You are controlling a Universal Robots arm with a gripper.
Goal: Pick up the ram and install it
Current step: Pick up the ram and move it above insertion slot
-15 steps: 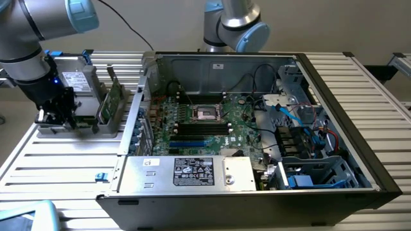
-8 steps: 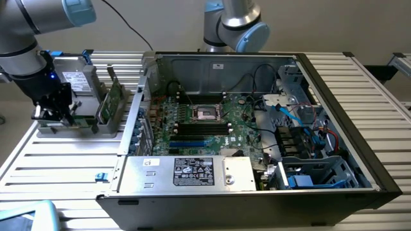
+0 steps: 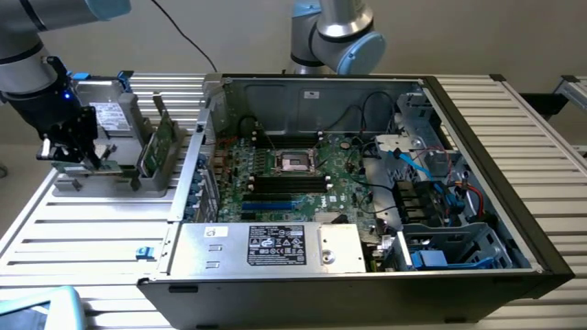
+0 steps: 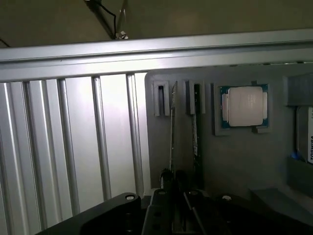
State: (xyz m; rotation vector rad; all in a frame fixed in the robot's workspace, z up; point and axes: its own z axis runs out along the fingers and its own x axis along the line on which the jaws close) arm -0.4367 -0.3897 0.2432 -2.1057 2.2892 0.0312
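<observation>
Claw first: we see it clenched on the ram, which hangs on edge just above its grey holder (upright, we judge, so its faces can be pinched), near a processor, on the slatted surface.

Ram: long, thin stick, seen edge-on in the wrist view; chips and label cannot be made out from this angle. It hangs upright, long edge down, just above the grey holder. Its middle sits clamped between the fingertips of the gripper. Not yet in a motherboard slot.
</observation>
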